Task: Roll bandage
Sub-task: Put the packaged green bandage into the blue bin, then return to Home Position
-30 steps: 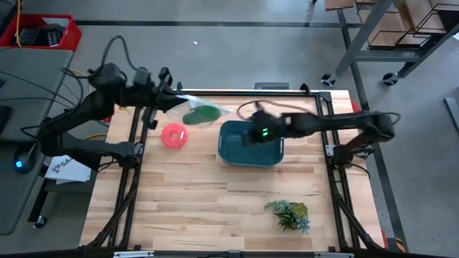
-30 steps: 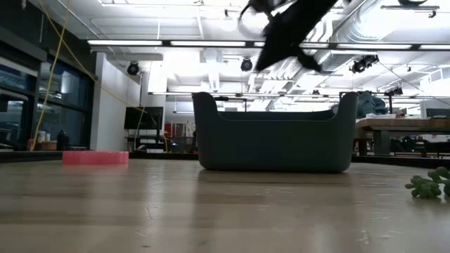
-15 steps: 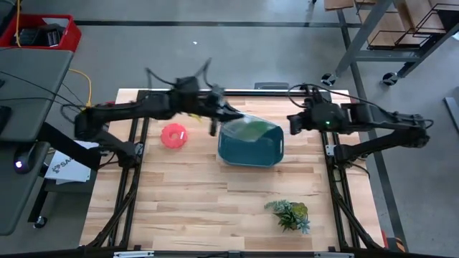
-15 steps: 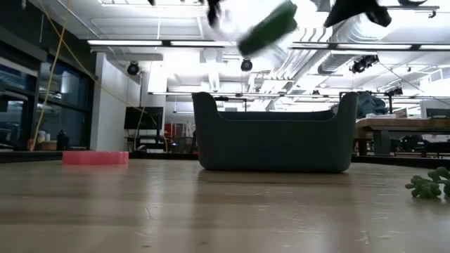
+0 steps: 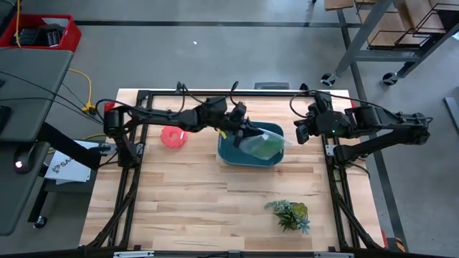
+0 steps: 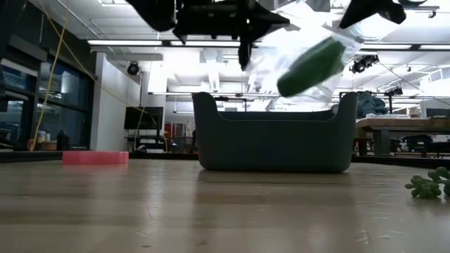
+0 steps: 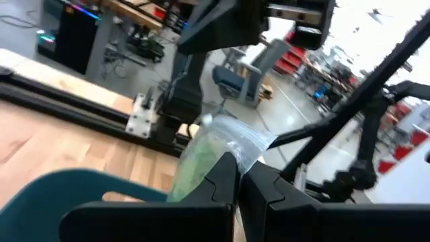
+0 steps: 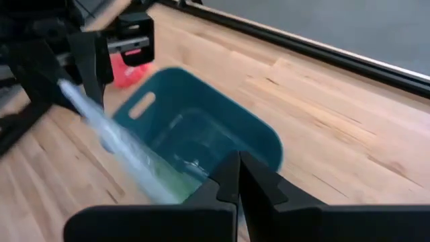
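Observation:
The bandage [image 5: 267,146] is a short green roll inside a clear plastic bag [image 5: 259,140]. It hangs over the teal tub [image 5: 228,153] at mid table. In the low view the green roll [image 6: 313,66] is tilted and above the tub's rim [image 6: 274,112]. My left gripper [image 5: 244,132] reaches out level over the tub and is shut on the bag. My right gripper [image 5: 298,133] stands shut with nothing in it, off the tub's right side near the table's right edge. My left gripper pinches a crumpled end of the clear bag [image 7: 236,149] between its two fingers. The fingers come level from the table's left. The bag stretches out beyond the fingertips with the green roll [image 7: 196,164] in it, tilted and clear of the tub.
A pink ring [image 5: 174,136] lies left of the tub. A leafy green sprig [image 5: 290,214] lies toward the near right. Bare wooden table top spreads between the tub and the near edge. Black frame rails run along both table sides.
My left gripper has swept from the table's far left toward the right and down, carrying the bag with the roll from beside the pink ring to above the tub. My right gripper has drawn back from over the tub toward the right edge and risen.

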